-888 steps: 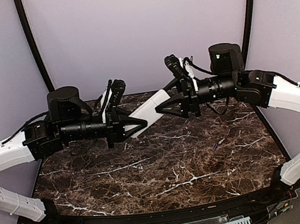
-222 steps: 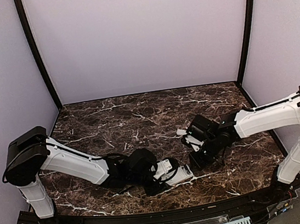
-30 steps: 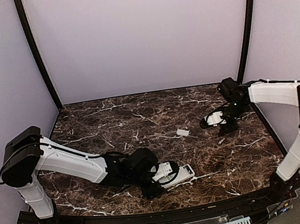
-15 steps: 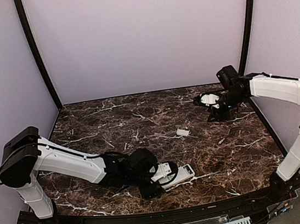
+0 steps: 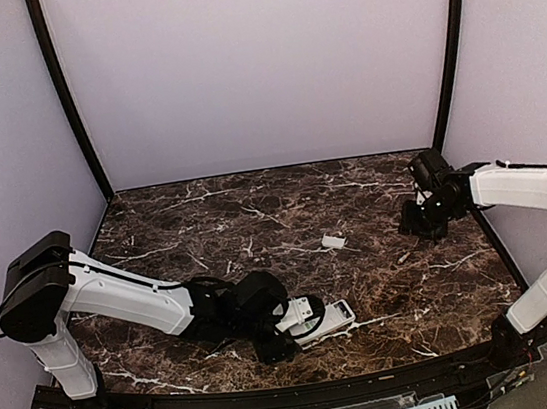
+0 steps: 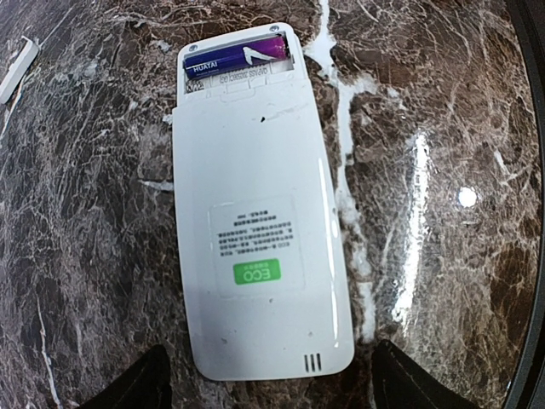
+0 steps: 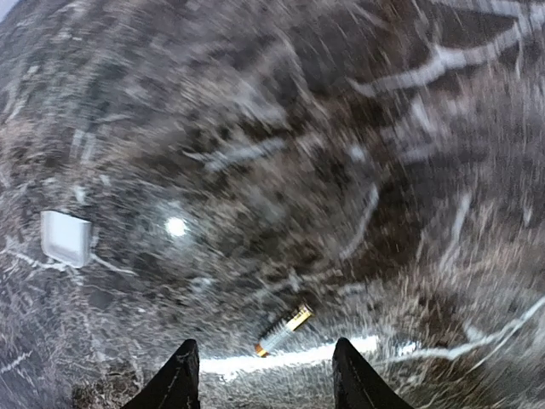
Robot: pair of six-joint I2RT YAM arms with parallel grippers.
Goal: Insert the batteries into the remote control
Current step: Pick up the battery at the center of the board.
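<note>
Flat white remote control (image 6: 260,221) on veined marble table (image 6: 443,170), long axis left–right, cylindrical battery (image 6: 234,58) at right end; left gripper (image 6: 277,383) spread astride it; right gripper (image 7: 266,375) parted, empty

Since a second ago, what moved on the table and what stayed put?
The right hand swung farther back, then returned toward the right side, near a loose battery. It is open and took nothing. The left hand stayed open over the remote control, which did not move. One battery sits in its slot. The small white piece lies where it was.
</note>
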